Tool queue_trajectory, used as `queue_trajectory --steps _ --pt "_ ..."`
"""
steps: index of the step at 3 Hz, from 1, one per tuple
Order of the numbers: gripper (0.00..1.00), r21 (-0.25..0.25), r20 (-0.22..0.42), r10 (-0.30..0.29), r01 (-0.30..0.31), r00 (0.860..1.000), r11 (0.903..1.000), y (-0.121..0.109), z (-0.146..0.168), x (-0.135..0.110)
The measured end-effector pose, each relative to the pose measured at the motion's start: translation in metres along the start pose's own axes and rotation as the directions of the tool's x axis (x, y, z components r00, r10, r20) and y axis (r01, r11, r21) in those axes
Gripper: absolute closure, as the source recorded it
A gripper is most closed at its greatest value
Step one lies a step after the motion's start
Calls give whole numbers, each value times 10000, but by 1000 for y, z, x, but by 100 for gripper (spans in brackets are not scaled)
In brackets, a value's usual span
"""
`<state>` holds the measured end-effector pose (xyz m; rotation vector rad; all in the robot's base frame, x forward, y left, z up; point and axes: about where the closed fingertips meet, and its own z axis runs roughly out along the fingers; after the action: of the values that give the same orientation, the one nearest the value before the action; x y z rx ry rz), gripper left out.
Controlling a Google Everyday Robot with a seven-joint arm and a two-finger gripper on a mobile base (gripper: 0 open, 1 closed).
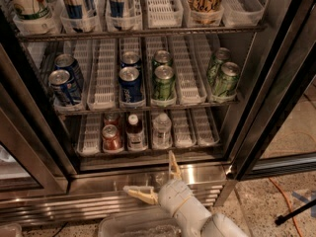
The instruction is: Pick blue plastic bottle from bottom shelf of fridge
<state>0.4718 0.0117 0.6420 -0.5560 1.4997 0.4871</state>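
The blue plastic bottle [134, 132] is small, with a white screw cap, dark brown contents and a pale label band around its body; the print on the band is too small to read. It stands upright with its long axis vertical and its cap pointing up. It is at the front of a clear ribbed lane tray on the bottom shelf [92, 135] of the fridge [257, 83].

A red can [111, 138] stands just to its left in the next lane, and a clear water bottle [161, 131] stands just to its right. The bottle looks taller than the can.

On the rack above it stand blue cans [131, 84] and green cans [163, 81], 1 blue can almost directly over the bottle.

The hand [148, 171] is outside the fridge, below the bottom shelf and in front of the steel base [207, 174]. It is a little right of the bottle's lane and well apart from the bottle. Its 2 pale fingers [174, 165] are spread wide, 1 pointing up toward the shelf edge and the other pointing left, and they hold nothing.
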Motion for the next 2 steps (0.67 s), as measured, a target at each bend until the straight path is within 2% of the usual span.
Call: queue_trajectory --steps 2 --pt "0 560 -47 -80 83 10000 9984 -17 -6 14"
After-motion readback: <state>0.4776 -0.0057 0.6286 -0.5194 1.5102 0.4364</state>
